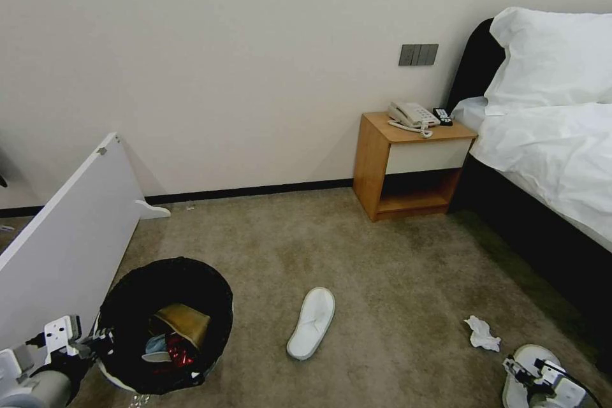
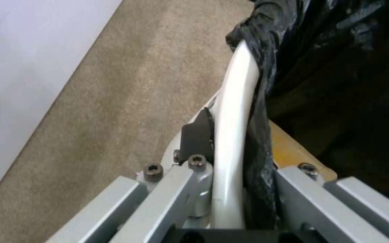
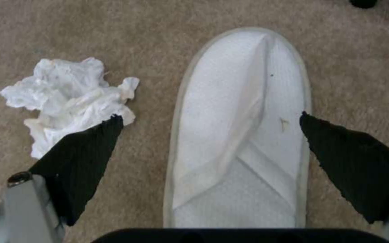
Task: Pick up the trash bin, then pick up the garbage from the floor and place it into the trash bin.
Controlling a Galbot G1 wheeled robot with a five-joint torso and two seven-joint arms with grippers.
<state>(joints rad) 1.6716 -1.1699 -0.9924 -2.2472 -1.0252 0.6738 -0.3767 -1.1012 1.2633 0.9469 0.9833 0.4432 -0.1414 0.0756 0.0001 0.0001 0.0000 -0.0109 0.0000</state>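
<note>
The trash bin (image 1: 220, 287), lined with a black bag, is held up off the floor (image 1: 395, 280) at lower left. It holds a tan box (image 1: 183, 322), something red (image 1: 180, 352) and a blue mask (image 1: 155, 345). My left gripper (image 1: 94, 338) is shut on its rim; the left wrist view shows the white rim (image 2: 237, 111) and black liner (image 2: 320, 67) pinched in the gripper (image 2: 235, 145). My right gripper (image 1: 542, 377) hangs open just above a white slipper (image 3: 239, 135), its fingertips (image 3: 100, 141) either side. A crumpled white tissue (image 3: 68, 98) lies beside it. A second slipper (image 1: 311, 322) lies mid-floor.
A white board (image 1: 64, 236) leans along the left, close to the bin. A wooden nightstand (image 1: 408, 166) with a phone stands against the back wall. The dark-framed bed (image 1: 548, 159) runs along the right side. Open carpet lies between them.
</note>
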